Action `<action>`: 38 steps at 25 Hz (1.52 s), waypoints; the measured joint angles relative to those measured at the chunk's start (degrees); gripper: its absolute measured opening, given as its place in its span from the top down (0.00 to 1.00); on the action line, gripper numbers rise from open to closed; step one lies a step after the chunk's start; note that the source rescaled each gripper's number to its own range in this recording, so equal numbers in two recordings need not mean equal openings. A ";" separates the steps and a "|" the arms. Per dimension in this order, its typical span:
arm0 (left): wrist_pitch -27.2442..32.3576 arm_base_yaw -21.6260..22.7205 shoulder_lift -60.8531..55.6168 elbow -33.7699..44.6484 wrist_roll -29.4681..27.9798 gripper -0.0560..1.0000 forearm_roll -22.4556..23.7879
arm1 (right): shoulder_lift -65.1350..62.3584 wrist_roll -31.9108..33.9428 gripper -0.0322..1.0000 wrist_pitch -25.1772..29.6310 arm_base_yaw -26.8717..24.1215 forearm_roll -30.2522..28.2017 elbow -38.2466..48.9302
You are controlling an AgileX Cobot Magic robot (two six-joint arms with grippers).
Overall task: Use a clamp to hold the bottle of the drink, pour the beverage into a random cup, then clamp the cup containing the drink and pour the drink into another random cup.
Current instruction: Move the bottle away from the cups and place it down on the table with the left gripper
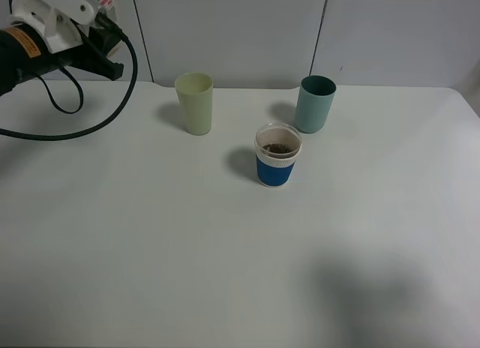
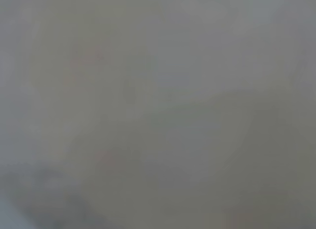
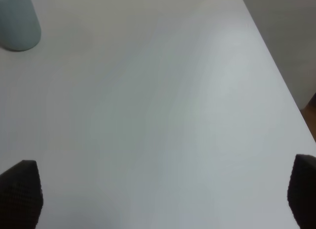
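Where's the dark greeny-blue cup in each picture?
Exterior high: teal cup stands at the back, right of the blue-sleeved cup.
Left wrist: all blur, cup not visible.
Right wrist: teal cup cut off at a corner.
Shared landmark: the white table.

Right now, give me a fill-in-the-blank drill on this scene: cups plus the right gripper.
1. The cup holding the brown beverage has a ___ sleeve.
2. In the exterior view, the yellow-green tumbler stands to the ___ of the teal cup.
3. The right gripper has its jaws ___.
4. The table carries ___ cups.
Missing words: blue; left; open; three.
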 joint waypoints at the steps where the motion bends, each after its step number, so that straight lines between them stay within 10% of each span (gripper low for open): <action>1: -1.67 0.81 0.00 1.55 0.00 0.95 -1.35 | 0.00 0.00 0.00 0.00 0.00 0.00 0.00; 24: -24.85 5.25 13.87 14.51 -3.36 0.95 -6.68 | 0.00 0.00 0.00 0.00 0.00 0.00 0.00; 38: -24.93 5.25 25.61 14.46 -3.57 0.95 -6.85 | 0.00 0.00 0.00 0.00 0.00 0.00 0.00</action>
